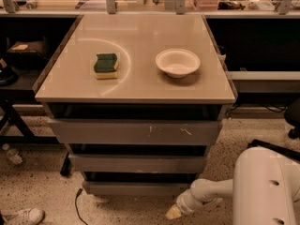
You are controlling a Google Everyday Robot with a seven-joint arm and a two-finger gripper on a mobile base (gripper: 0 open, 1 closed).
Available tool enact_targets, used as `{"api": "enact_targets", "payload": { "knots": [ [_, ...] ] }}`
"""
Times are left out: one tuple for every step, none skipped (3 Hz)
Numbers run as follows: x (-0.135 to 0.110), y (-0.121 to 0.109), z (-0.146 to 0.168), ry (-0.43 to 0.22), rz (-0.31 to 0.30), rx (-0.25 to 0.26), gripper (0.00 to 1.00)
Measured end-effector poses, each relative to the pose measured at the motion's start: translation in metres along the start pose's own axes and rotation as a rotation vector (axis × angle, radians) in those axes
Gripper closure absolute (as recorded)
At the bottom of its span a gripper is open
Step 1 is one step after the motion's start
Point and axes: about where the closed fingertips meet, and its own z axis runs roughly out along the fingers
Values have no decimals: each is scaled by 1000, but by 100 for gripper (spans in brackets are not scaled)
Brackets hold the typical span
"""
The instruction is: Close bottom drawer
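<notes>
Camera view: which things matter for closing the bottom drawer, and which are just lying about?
For the job: bottom drawer, lowest of three; gripper, low near the floor, in front of its right end.
Lying about: sponge and bowl on the tabletop; shoe and bottle on the floor.

Warm, fairly dim light falls from above on the tabletop (140,86), leaving a pale curved arc of glare around the sponge (106,65). The bowl (177,62) throws a soft shadow toward 5 o'clock. The gaps above each drawer, down to the bottom drawer (136,188), are near black. The gripper (174,213), at 6 o'clock near the floor, looks yellowish.
</notes>
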Motion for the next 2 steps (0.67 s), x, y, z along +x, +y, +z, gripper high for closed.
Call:
{"api": "enact_targets", "payload": {
  "knots": [
    [-3,-1,4,-4,-1,3,64],
    [-13,-14,11,-50,25,32,88]
  ]
}}
